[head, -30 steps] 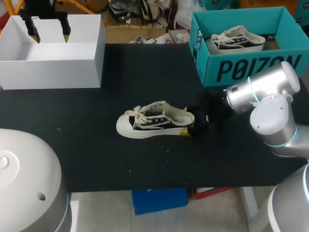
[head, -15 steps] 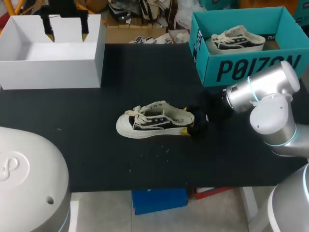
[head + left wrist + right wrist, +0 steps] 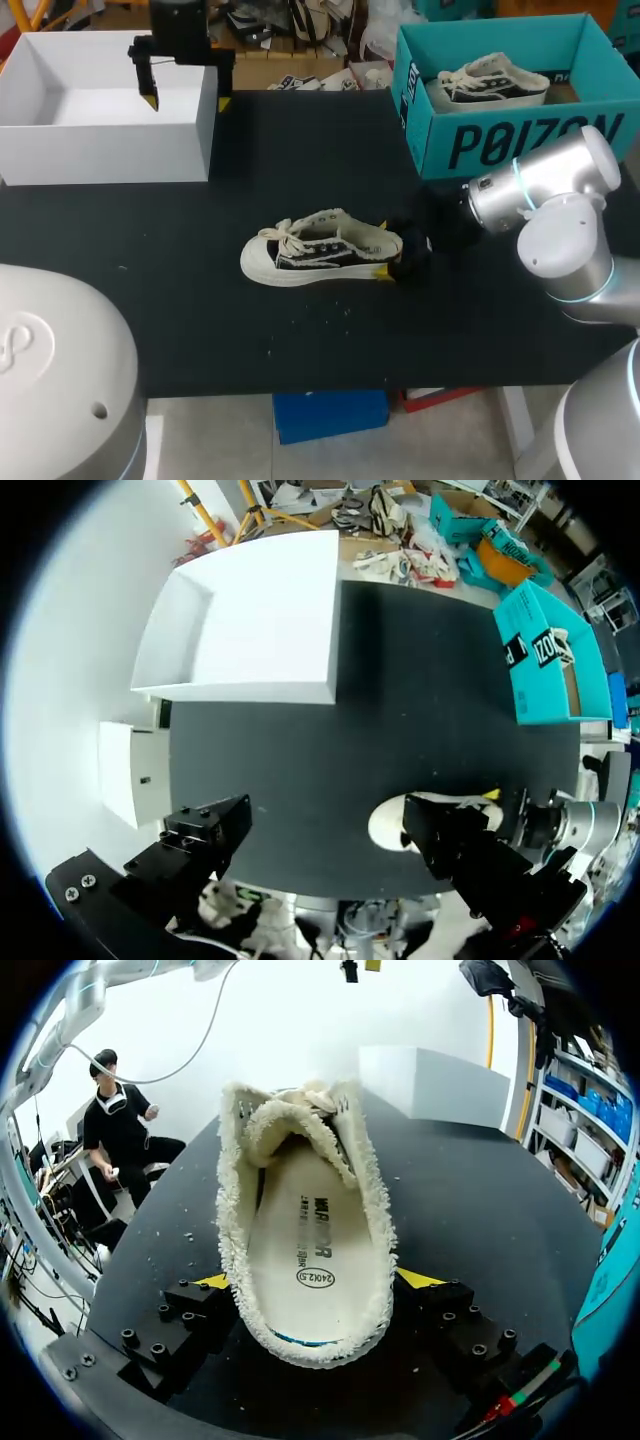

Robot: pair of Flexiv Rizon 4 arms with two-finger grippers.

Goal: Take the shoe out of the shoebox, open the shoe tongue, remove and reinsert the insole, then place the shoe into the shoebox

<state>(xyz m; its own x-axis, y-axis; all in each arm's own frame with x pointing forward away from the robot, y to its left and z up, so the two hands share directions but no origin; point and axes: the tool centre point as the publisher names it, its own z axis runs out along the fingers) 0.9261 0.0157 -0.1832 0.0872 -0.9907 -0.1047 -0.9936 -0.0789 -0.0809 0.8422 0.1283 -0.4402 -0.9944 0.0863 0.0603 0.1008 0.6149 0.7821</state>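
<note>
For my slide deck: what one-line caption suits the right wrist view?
Right gripper shut on the heel of the shoe, insole showing, on the black table.

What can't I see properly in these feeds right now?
Head view: the right gripper is mostly hidden behind its own black body at the heel of the shoe.
Right wrist view: toe and laces are hidden behind the tongue.
Left wrist view: the left gripper covers most of the shoe with its own body.

Surface: matte black rectangular table (image 3: pixel 300 150), filling mid-frame. Upper left: white open-topped box (image 3: pixel 110 150). Upper right: teal cardboard shoebox (image 3: pixel 500 140). Centre: black-and-cream canvas sneaker (image 3: pixel 320 250) upright on its sole, toe pointing left. Pale specks (image 3: pixel 320 315) scattered just below it.
</note>
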